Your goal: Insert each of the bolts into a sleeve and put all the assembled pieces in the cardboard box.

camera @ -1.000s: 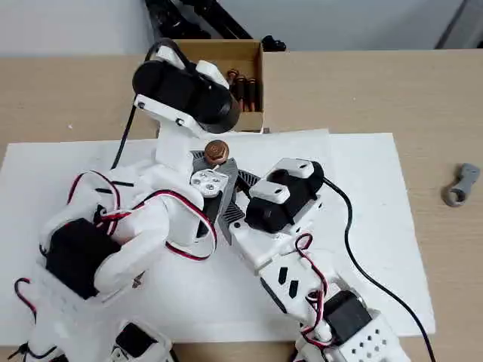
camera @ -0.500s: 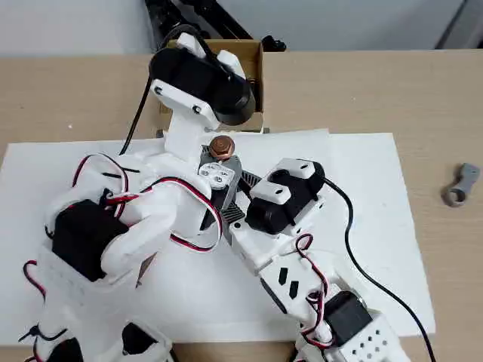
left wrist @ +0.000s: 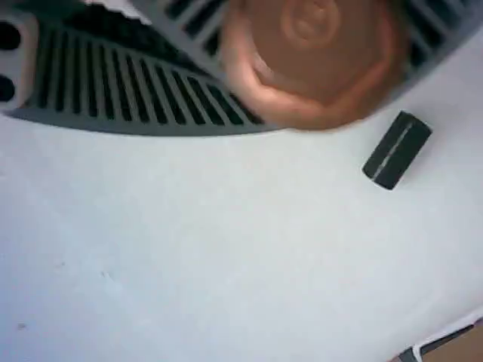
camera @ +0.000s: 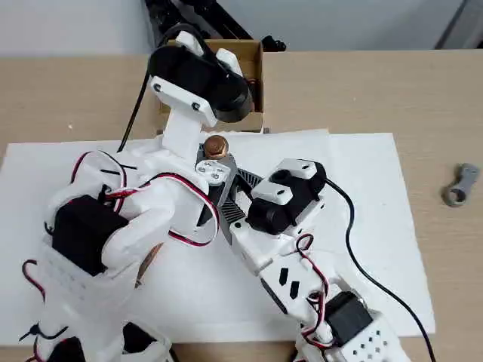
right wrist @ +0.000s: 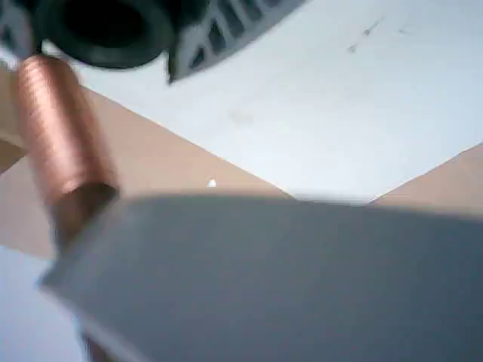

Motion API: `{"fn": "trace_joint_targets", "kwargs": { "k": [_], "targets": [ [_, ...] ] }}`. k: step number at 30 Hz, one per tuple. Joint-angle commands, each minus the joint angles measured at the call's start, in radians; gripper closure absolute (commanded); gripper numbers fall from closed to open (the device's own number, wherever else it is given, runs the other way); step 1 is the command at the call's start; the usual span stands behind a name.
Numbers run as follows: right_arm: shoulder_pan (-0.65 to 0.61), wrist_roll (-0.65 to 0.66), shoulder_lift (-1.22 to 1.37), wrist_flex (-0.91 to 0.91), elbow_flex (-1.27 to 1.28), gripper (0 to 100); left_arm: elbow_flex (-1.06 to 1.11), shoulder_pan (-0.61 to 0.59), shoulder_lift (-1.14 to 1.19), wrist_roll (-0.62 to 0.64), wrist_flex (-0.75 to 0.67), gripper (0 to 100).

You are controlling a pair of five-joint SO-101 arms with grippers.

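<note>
My left gripper (camera: 216, 157) is shut on a copper bolt (camera: 216, 146), head up, over the white sheet just in front of the cardboard box (camera: 253, 119). In the left wrist view the bolt's head (left wrist: 313, 56) sits between ribbed grey fingers (left wrist: 113, 83). My right gripper (camera: 232, 197) meets it from the near right, shut on a black sleeve (right wrist: 106, 26). The bolt's threaded shaft (right wrist: 60, 136) stands right beside that sleeve. Another black sleeve (left wrist: 398, 149) lies loose on the sheet.
The white sheet (camera: 362, 173) covers the middle of the wooden table. The left arm's motor (camera: 200, 79) hangs over the box's opening. A grey wrench-like part (camera: 460, 185) lies on the bare wood at the far right.
The left arm's upper part swung toward the box and its gripper with the bolt shifted slightly. The right arm has stayed nearly still.
</note>
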Motion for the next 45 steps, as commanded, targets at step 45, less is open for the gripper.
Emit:
{"fn": "trace_joint_targets", "kwargs": {
  "k": [45],
  "targets": [
    [0.012,-0.005,-0.005,-0.024,0.075,99.6,0.147,-0.009,-0.137,-0.041,0.023,100]
  ]
}}
